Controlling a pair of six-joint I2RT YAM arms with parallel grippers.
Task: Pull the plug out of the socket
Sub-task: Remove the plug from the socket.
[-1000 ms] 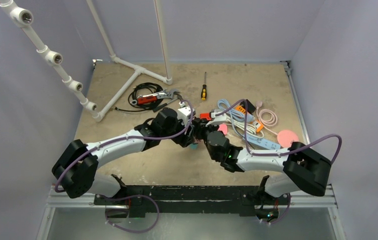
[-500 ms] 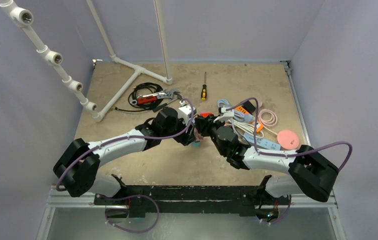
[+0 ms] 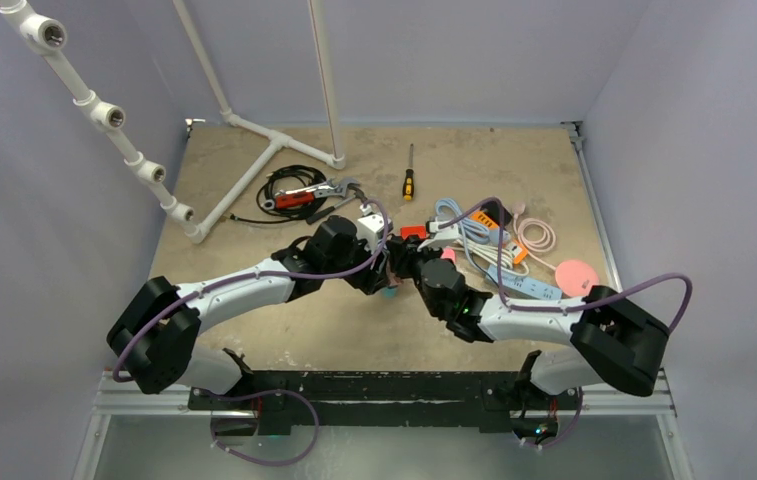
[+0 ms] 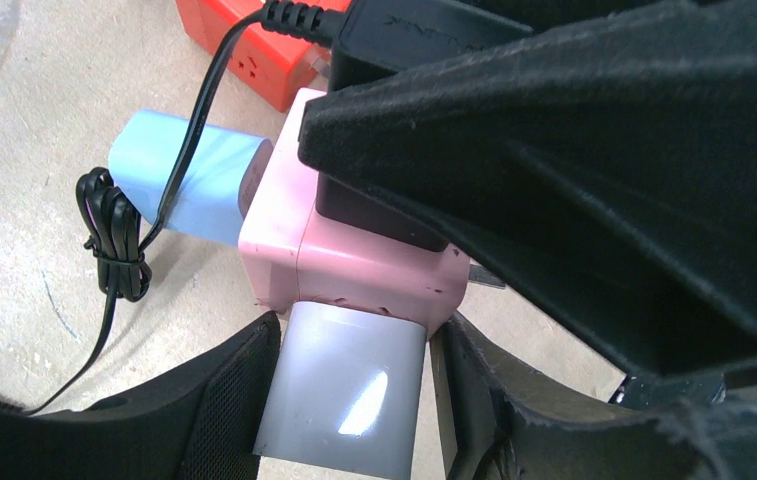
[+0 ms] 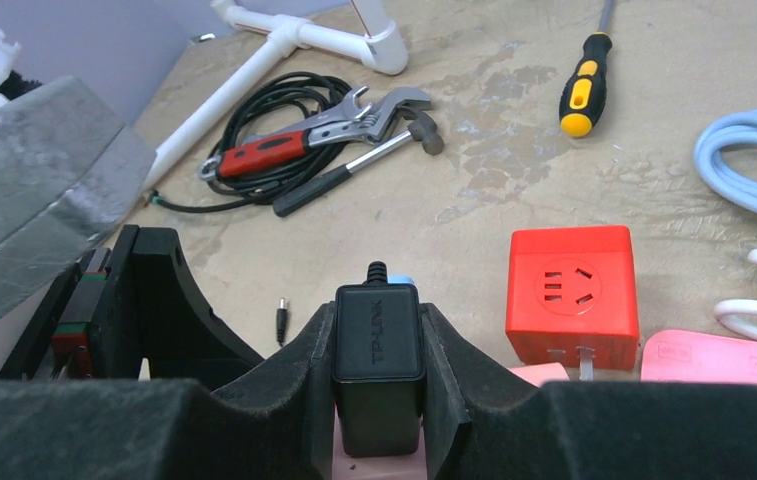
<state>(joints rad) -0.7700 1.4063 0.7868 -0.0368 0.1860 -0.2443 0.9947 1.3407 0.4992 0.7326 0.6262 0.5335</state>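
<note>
A pink socket cube (image 4: 354, 260) is held up off the table mid-centre, between both wrists in the top view (image 3: 394, 272). A black TP-LINK plug (image 5: 378, 345) sits in its top; it also shows in the left wrist view (image 4: 384, 215). My right gripper (image 5: 378, 385) is shut on this black plug from both sides. A grey plug block (image 4: 344, 395) sticks out of the cube's near side, and my left gripper (image 4: 349, 405) is closed around it. A light blue plug (image 4: 189, 175) sits in the cube's left side. The black plug's thin cord (image 4: 114, 235) trails to the left.
A red socket cube (image 5: 572, 295) stands just behind. A screwdriver (image 5: 584, 90), a wrench, a hammer and a black cable coil (image 5: 299, 150) lie further back. White pipes (image 3: 254, 175) are at back left. Cables, a power strip (image 3: 514, 280) and a pink disc (image 3: 577, 273) lie at right.
The right arm swung slightly right and back; its wrist sits almost where it was. Both grippers keep their holds, and the black plug is still in the pink cube.
</note>
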